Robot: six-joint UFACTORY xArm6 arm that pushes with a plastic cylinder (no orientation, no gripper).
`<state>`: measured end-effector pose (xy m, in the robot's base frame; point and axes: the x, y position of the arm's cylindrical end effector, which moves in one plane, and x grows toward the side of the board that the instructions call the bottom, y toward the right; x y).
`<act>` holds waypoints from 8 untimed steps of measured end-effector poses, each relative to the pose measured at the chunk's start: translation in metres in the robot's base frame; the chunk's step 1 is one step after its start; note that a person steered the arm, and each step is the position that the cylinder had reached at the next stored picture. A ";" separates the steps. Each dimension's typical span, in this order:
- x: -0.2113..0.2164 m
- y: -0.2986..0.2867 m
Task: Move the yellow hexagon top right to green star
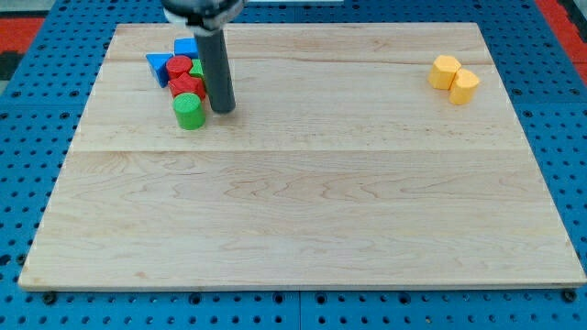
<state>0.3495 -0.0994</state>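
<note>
The yellow hexagon (445,71) lies near the board's top right corner, touching a second yellow block (463,86) just below and right of it. A cluster sits at the top left: a green cylinder (189,111), a red block (186,88), a red cylinder (180,66), a blue triangle (160,67), a blue block (186,47). A green piece (197,70), likely the green star, is mostly hidden behind my rod. My tip (223,110) rests on the board just right of the green cylinder, far left of the yellow hexagon.
The wooden board (303,202) lies on a blue pegboard surface (27,183). The arm's dark body (200,9) hangs above the cluster at the view's top.
</note>
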 end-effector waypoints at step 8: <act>-0.040 -0.001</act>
<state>0.3098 -0.1006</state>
